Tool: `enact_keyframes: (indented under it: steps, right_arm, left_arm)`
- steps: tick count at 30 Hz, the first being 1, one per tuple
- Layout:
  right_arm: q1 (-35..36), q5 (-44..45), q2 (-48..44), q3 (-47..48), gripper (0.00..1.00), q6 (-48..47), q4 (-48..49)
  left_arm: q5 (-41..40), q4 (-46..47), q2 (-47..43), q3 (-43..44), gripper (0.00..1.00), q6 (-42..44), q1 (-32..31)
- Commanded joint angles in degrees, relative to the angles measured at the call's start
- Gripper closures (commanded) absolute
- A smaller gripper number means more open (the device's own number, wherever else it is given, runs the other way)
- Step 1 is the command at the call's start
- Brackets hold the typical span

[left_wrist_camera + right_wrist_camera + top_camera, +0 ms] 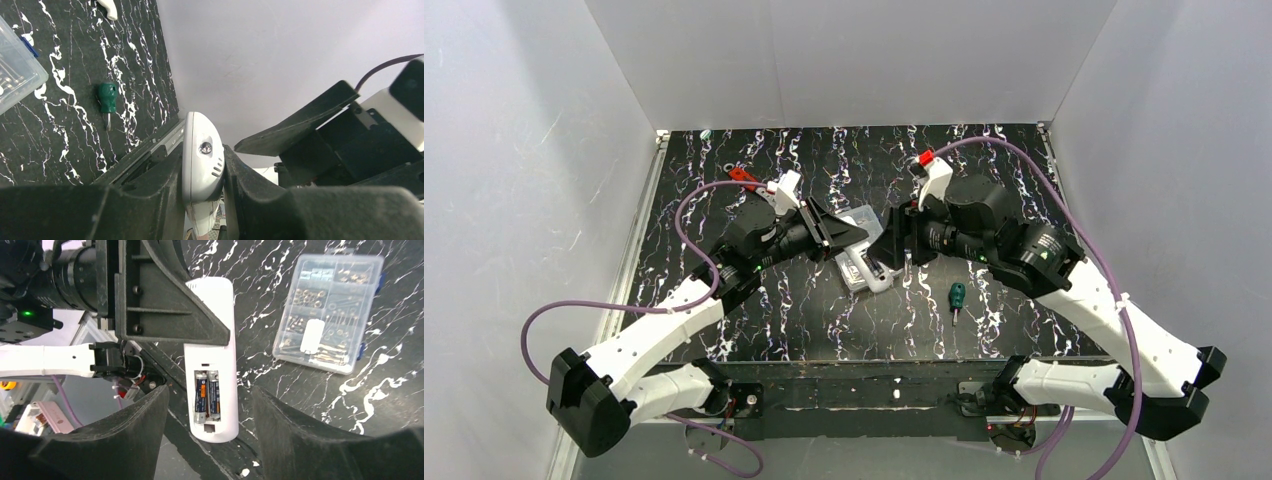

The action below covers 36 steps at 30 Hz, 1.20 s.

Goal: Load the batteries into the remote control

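Left jaws closed tight on the remote control [216, 365], pinching its top end by the front and back faces, about mid-counter [804, 320]. Can't tell if it rests on the surface. Its back faces the right arm, presumably to keep the bay steady and reachable. Cover off, two batteries [207, 396] seated side by side in the bay at the free end. Right jaws spread wide, holding nothing, one finger either side of the bay end, not touching. Loading looks done; refitting the cover is probably what's left, and what looks like the cover lies on the clear parts box. Clear parts box [330, 310] lies flat just beyond the remote, lid shut. Green screwdriver [957, 296] lies toward the counter's near right, well apart.
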Motion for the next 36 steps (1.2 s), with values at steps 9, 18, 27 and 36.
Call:
enact_keyframes:
  steps: [9, 18, 27, 36]
  right_arm:
    - [-3.7, -9.5, -5.4, -11.9, 0.26, 12.6, 11.6]
    - [-6.5, -14.7, -7.9, -16.9, 0.3, 16.2, 16.6]
    - [-9.1, -19.5, -9.5, -21.3, 0.34, 19.7, 22.3]
    - [-10.5, -21.5, -10.3, -22.9, 0.46, 20.7, 23.6]
  left_arm:
    - [2.9, 5.7, 0.2, 3.6, 1.0, -0.8, -0.2]
    - [2.8, 5.4, -0.1, 3.7, 1.0, -0.4, -0.2]
    - [2.8, 5.9, 0.0, 3.5, 1.0, -0.2, -0.2]
    - [2.4, 5.8, -0.5, 3.2, 1.0, 0.2, -0.2]
